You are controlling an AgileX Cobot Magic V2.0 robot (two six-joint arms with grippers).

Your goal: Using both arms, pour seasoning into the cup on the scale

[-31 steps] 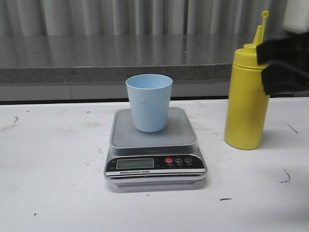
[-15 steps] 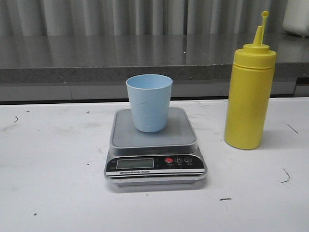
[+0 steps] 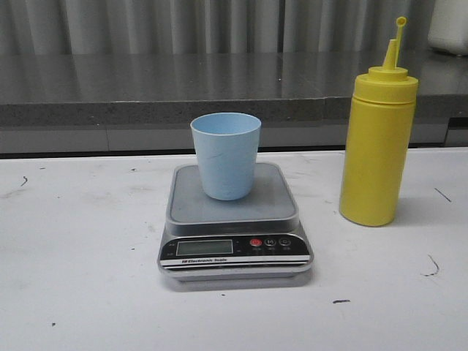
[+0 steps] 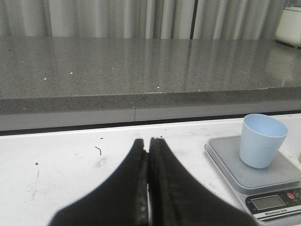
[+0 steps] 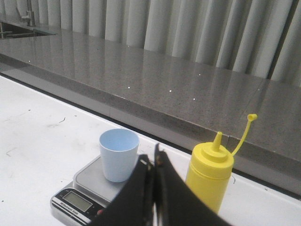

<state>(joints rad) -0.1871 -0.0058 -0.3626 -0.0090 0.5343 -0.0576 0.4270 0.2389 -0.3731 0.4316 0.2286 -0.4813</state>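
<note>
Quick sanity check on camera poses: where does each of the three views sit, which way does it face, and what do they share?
Front view: ahead of the table, facing forward at the cup on the scale, seasoning bottle to its right; no arm shows.
Left wrist view: low, left of the scale, facing the counter; left gripper, jaws shut.
Right wrist view: raised, looking across the table; right gripper, jaws shut.
Shared: all see cup and scale; front and right wrist see the bottle.

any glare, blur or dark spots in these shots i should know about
Front view: even, soft light; the cup, scale and seasoning bottle are sharp, with faint shadows on the table. Left wrist view: the shut left gripper is a dark, soft-edged mass, and the grey counter shows streaky reflections. Right wrist view: the right gripper is equally dark and blurred; the counter has speckled glints.
</note>
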